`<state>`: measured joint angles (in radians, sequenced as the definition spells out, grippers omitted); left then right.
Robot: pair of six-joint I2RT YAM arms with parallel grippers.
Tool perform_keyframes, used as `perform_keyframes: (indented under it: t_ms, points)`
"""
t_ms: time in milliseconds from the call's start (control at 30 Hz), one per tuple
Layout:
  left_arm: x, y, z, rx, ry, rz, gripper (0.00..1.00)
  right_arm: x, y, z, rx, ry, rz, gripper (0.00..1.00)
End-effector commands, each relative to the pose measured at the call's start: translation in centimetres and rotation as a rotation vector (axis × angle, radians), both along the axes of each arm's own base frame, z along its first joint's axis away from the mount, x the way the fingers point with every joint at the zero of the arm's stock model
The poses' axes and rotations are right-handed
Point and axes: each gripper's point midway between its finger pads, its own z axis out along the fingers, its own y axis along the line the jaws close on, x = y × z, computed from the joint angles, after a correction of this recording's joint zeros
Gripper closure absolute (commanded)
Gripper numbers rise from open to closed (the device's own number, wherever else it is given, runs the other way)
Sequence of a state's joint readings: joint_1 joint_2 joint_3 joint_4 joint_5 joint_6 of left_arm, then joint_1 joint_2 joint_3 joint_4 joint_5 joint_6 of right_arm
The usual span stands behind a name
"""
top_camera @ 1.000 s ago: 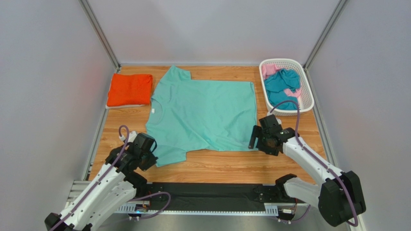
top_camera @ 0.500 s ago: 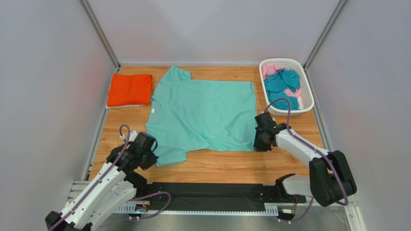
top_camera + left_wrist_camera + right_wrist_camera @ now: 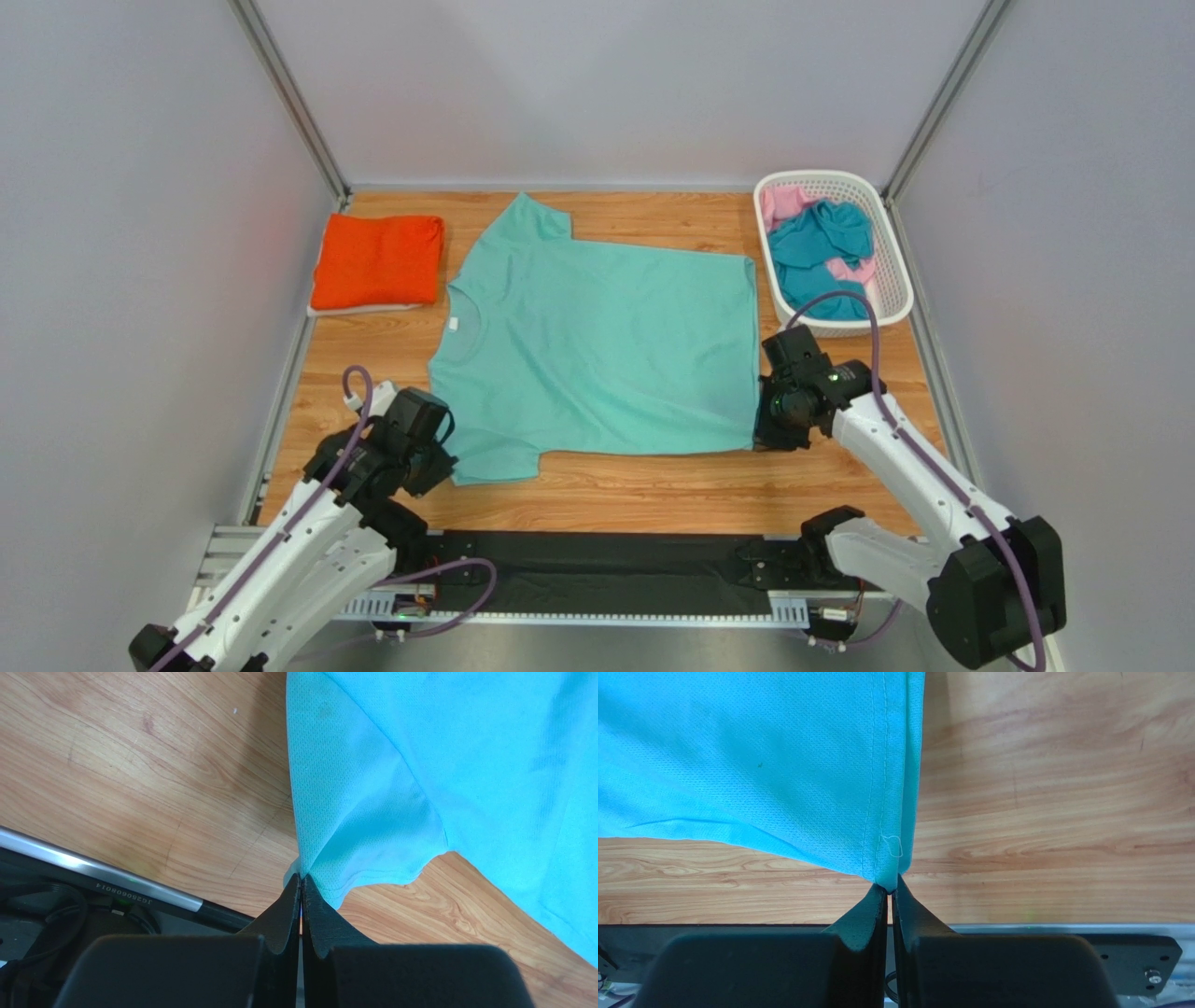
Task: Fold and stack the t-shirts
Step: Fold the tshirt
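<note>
Nearest you, your left hand [image 3: 443, 468] has its fingers pressed tight together on the corner of the near sleeve of the mint-green t-shirt [image 3: 603, 350]. In the left wrist view the two black fingertips [image 3: 291, 896] meet with only a fold of sleeve cloth between them. Your right hand [image 3: 767, 436] is closed the same way on the shirt's near hem corner (the stitched edge runs straight down into the pinch in the right wrist view). The cloth there is lifted a little off the wooden tabletop [image 3: 631, 483].

Between the two hands the mint-green shirt lies spread flat across the middle of the tabletop. Its collar is toward your left and its bottom hem toward your right, and the whole shirt is turned slightly askew. Its other sleeve points toward the far edge.

Farther back on the left, a folded orange t-shirt [image 3: 376, 261] sits in the corner, just beside the mint one's shoulder but apart from it. At the far right stands a white slotted basket [image 3: 831, 178], holding a bunched teal t-shirt [image 3: 821, 252] with a pink t-shirt [image 3: 786, 205] showing behind and under it.
</note>
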<state>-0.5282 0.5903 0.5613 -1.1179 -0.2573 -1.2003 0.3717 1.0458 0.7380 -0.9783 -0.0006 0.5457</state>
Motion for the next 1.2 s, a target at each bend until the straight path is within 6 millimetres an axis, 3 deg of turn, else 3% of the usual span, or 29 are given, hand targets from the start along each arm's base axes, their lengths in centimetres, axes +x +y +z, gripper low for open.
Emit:
perform_keyframes:
  t_ms: [0,167,267,467,500,600,1000,1167]
  points:
    - [-0.2,0.5,0.4,0.013,-0.011,0.014,1.00,-1.6,-1.4,-0.5,-0.063,0.081,-0.056,0.97]
    - [0.3,0.1,1.2,-0.009,-0.046,-0.001,1.00,-0.9,0.1,-1.6,-0.010,0.106,-0.029,1.00]
    - [1.4,-0.5,2.4,-0.024,-0.091,-0.024,1.00,-0.1,0.6,-1.2,0.006,0.085,-0.015,1.00]
    - [5.2,-2.4,7.0,-0.039,-0.215,-0.090,1.00,1.7,0.9,0.3,0.003,0.033,0.017,1.00]
    - [5.4,-2.4,6.7,-0.021,-0.204,-0.098,1.00,1.7,0.9,0.2,0.000,0.038,0.023,1.00]
    - [7.5,-2.8,9.0,0.008,-0.251,-0.109,1.00,2.6,0.9,0.7,-0.010,0.033,0.029,1.00]
    - [15.7,-3.7,13.1,0.024,-0.344,-0.128,1.00,6.8,-0.3,2.6,-0.007,-0.010,0.002,1.00]
    - [18.8,-4.4,13.5,0.024,-0.345,-0.154,1.00,8.4,-0.7,3.3,0.008,-0.026,0.002,1.00]
